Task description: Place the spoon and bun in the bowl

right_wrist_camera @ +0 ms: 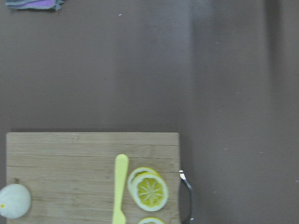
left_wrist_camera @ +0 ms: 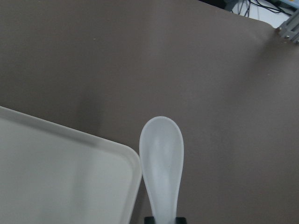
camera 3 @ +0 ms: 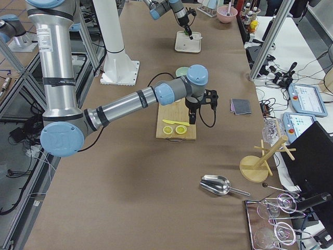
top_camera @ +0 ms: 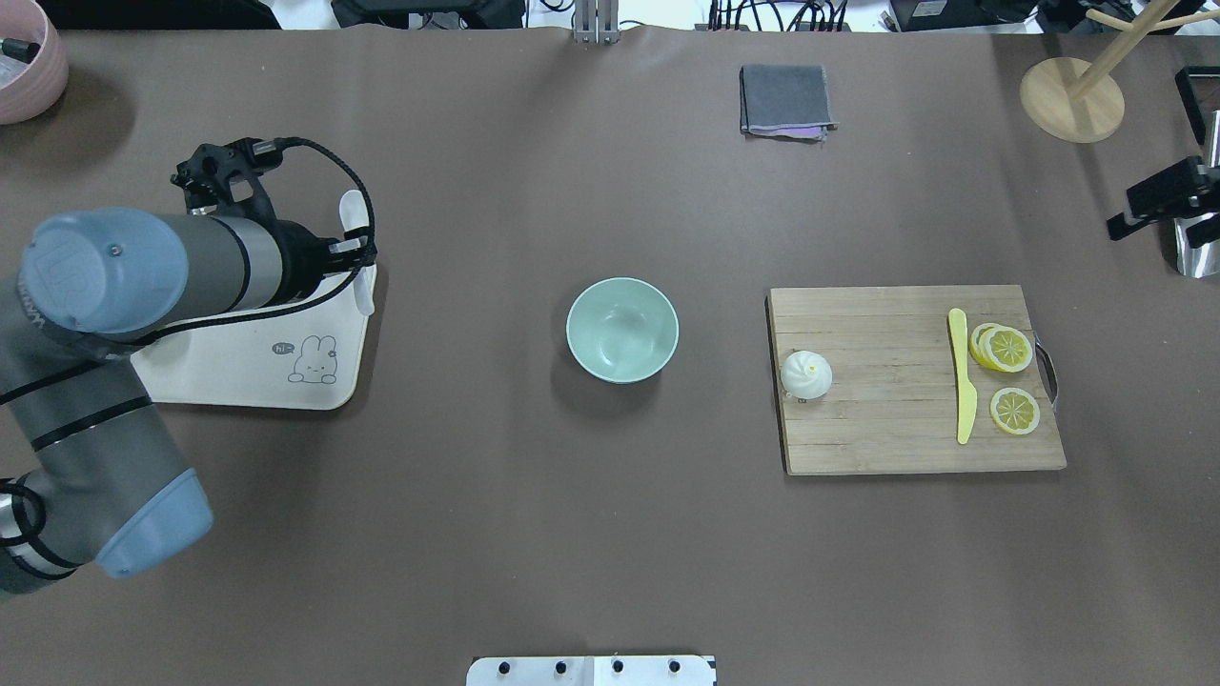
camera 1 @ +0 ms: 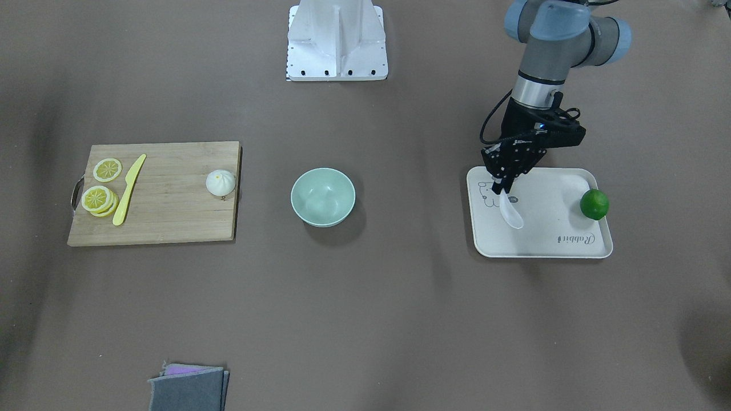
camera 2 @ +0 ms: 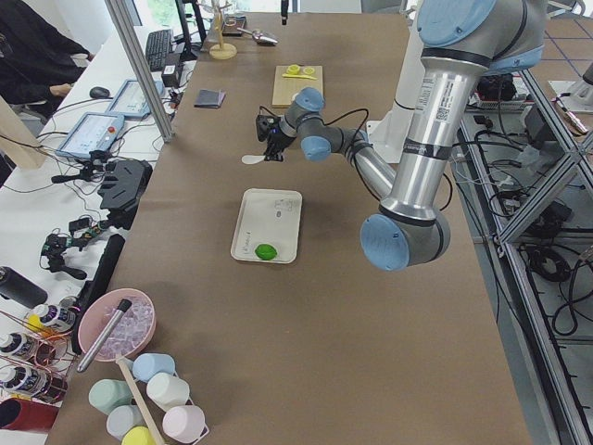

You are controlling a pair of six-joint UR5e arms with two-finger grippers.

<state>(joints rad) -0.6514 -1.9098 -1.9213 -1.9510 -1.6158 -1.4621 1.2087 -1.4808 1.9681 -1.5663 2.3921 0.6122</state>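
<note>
My left gripper [camera 1: 502,185] is shut on the handle of the white spoon [camera 1: 511,212] and holds it in the air, scoop pointing away. In the left wrist view the spoon [left_wrist_camera: 162,168] hangs just past a corner of the cream tray [left_wrist_camera: 60,177], over bare table. The mint-green bowl [top_camera: 622,330] stands empty at the table's middle. The white bun [top_camera: 806,374] sits on the wooden cutting board [top_camera: 886,429], at its edge nearest the bowl. My right gripper [top_camera: 1163,200] shows only as a dark shape at the overhead view's right edge, high up; it is open.
A yellow knife [top_camera: 963,376] and lemon slices [top_camera: 1010,349] lie on the board. A green lime [camera 1: 594,204] sits on the tray [camera 1: 548,234]. A folded grey cloth [top_camera: 784,100] and a wooden stand [top_camera: 1072,95] are at the far side.
</note>
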